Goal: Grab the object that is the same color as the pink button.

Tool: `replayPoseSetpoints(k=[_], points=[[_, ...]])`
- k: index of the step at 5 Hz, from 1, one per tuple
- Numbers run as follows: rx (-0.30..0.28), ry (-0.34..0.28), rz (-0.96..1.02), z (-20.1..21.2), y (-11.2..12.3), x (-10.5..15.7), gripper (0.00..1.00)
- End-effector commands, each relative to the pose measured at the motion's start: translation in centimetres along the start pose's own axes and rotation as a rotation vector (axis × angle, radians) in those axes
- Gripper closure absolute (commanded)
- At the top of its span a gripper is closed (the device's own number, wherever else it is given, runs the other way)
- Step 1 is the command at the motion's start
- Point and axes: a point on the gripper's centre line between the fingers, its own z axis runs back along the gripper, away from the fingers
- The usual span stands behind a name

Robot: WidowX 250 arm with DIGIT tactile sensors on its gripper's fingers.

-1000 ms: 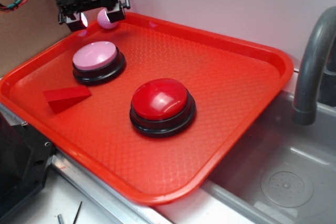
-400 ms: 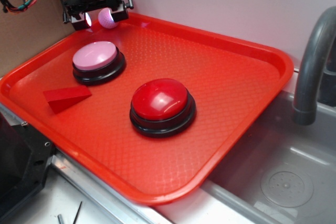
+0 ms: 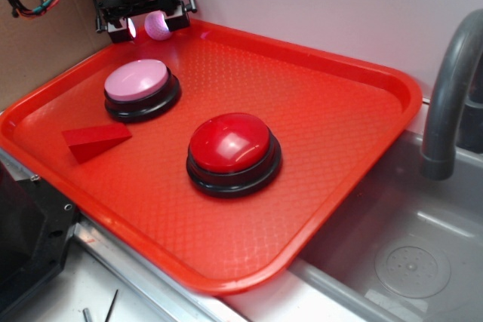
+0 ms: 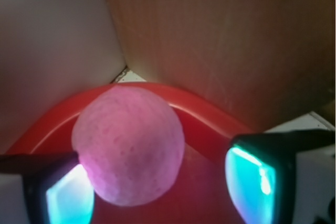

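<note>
Red wedge (image 3: 96, 142) near left on the tray (image 3: 339, 133), red button (image 3: 232, 153) mid-tray, pink button (image 3: 140, 89) farther left, my gripper (image 3: 146, 26) at far left corner, fingers apart, pink ball (image 4: 128, 146) against one pad, grip uncertain.

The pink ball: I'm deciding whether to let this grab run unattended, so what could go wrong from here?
1. The pink ball sits off-centre in the open gripper, against one finger with a gap to the other; closing could squeeze it out sideways.
2. It is round and lies at the far corner of the red tray, so a nudge might roll it along the rim.
3. The gripper works close to the cardboard wall and could brush it.
</note>
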Motion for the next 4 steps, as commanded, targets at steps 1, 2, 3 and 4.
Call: replayPoseSetpoints(k=[1,2,3,4], points=[[-0.037,-0.039,0.022,0.9,0.4,2.7,1.0],[-0.036,-0.055,0.014,1.0,0.6,2.6,1.0],[-0.043,-0.065,0.008,1.9,0.8,1.9,1.0],[-0.08,-0.081,0.009,5.3,1.5,0.0,1.0]])
